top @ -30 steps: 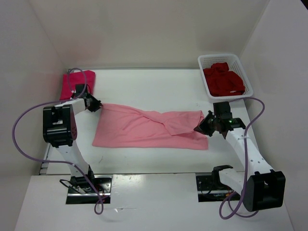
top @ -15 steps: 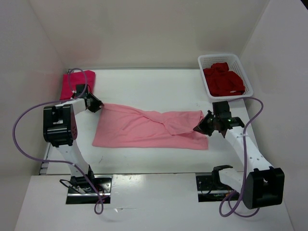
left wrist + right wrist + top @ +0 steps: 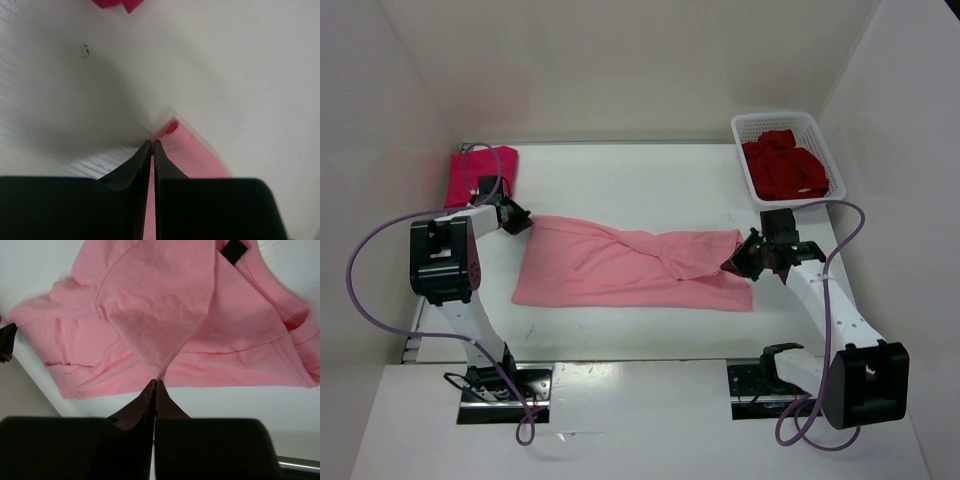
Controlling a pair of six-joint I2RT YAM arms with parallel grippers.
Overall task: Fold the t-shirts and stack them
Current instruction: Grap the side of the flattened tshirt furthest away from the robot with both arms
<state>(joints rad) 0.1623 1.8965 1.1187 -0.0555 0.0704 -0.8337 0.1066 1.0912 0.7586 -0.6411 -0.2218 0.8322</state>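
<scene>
Three shirts share the table [image 3: 640,185], and only one is in play. The light pink shirt [image 3: 620,272] lies spread across the middle, twisted near its right end where the cloth crosses over itself. The dark crimson shirt [image 3: 782,168] sits heaped in the basket [image 3: 775,118] at the far right. The magenta shirt [image 3: 458,185] lies flat at the far left corner, near the pink one but not touching it.

The right gripper [image 3: 155,383] has its fingers pressed together on a thin peak of pink cloth at the shirt's right end. The left gripper [image 3: 151,144] has its fingers drawn almost to touching at the shirt's far left corner, with pink showing in the slit between them.

The main risk, as I judge it, is the left bite. Only the very tip of the corner sits at the fingertips, so a pull to stretch the shirt could slide it free and let that end fall slack. The right pinch seems to hold one gathered ridge. Lifting from it could carry the twist along rather than flatten it, and a fold made over that twist would likely come out crooked. A wide swing to the left could also drag cloth onto the magenta shirt and rumple it.
</scene>
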